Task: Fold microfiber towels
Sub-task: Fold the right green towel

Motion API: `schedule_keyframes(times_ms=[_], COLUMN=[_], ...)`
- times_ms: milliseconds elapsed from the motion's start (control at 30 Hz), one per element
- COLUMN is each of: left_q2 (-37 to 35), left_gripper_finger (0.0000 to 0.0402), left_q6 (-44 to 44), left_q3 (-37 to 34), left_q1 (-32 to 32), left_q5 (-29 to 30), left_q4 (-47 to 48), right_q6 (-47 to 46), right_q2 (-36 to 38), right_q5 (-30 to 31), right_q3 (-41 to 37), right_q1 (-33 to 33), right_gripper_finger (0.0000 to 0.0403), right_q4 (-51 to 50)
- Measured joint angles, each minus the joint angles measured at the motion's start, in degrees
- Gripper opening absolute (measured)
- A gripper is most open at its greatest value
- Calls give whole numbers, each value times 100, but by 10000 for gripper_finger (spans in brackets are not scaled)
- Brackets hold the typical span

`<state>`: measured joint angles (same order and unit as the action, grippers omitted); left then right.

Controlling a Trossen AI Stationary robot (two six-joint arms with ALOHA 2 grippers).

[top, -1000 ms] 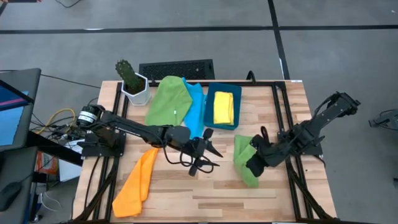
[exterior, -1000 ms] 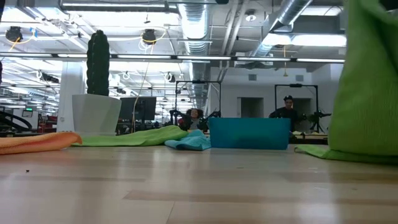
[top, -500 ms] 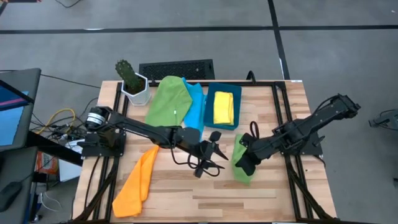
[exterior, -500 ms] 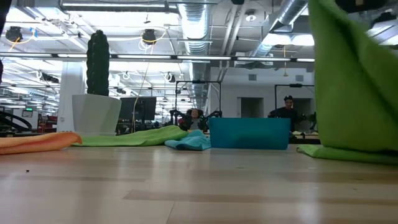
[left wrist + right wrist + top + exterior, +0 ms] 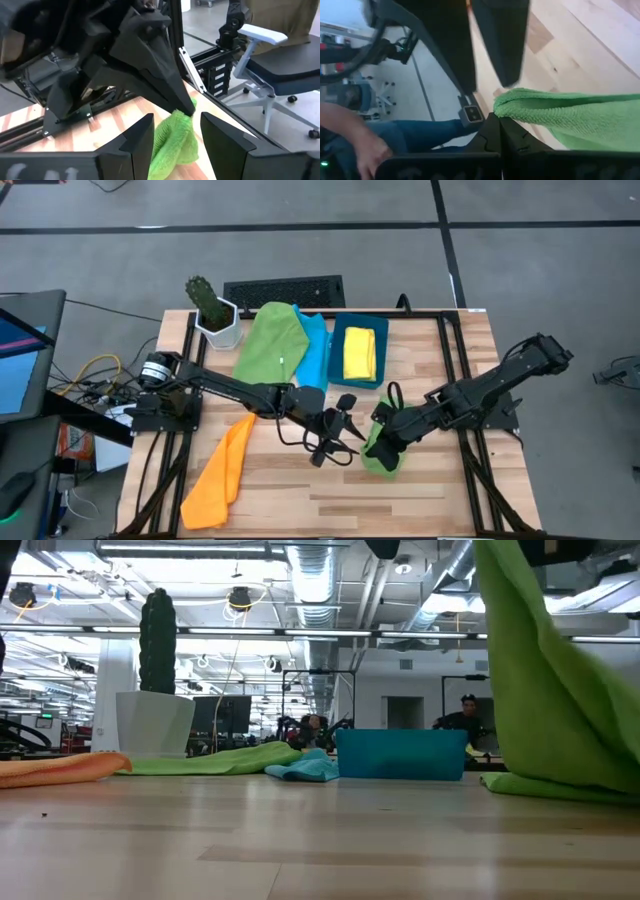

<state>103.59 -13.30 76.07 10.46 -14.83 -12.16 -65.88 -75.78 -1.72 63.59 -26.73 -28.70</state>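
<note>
Green towel (image 5: 384, 448) hangs bunched near table (image 5: 300, 500) centre, one edge pinched in the closed right gripper (image 5: 377, 442). Left gripper (image 5: 345, 423) just beside it, jaws spread, empty. Blue bin (image 5: 334, 340) holds a folded yellow towel (image 5: 359, 352). Orange towel (image 5: 220, 473) lies crumpled front-left.

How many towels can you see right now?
5: green towel in the right gripper, orange front-left, green and blue at back, yellow in the bin. Others may be hidden.
</note>
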Motion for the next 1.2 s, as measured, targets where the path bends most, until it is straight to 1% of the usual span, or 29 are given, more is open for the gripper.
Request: schedule_keyframes(times_ms=[300, 433, 567, 733, 900, 1000, 1067, 1200], left_q2=[73, 107, 105, 105, 25, -74, -81, -72], left_gripper_finger=[156, 156, 154, 147, 149, 154, 157, 160], left_q6=[-96, -94, -140, -215, -216, -286, -424, -618], left_q3=[-7, -4, -4, -4, -9, -2, -2, -2], left_q1=[39, 44, 18, 22, -13, -25, -20, -12], left_q5=[-84, 223, 192, 137, 157, 155, 155, 153], left_q4=[179, 235, 247, 557, 1129, 1201, 1027, 980], right_q6=[302, 358, 358, 446, 487, 489, 487, 487], right_q2=[-45, -45, -45, -18, 10, 10, 10, 10], right_q5=[-2, -120, -140, -186, -205, -199, -185, -149], right_q3=[0, 0, 0, 0, 0, 0, 0, 0], right_q1=[248, 329, 316, 257, 158, 124, 136, 137], right_gripper_finger=[8, 8, 8, 8, 8, 8, 8, 8], right_q4=[372, 516, 519, 513, 495, 510, 517, 577])
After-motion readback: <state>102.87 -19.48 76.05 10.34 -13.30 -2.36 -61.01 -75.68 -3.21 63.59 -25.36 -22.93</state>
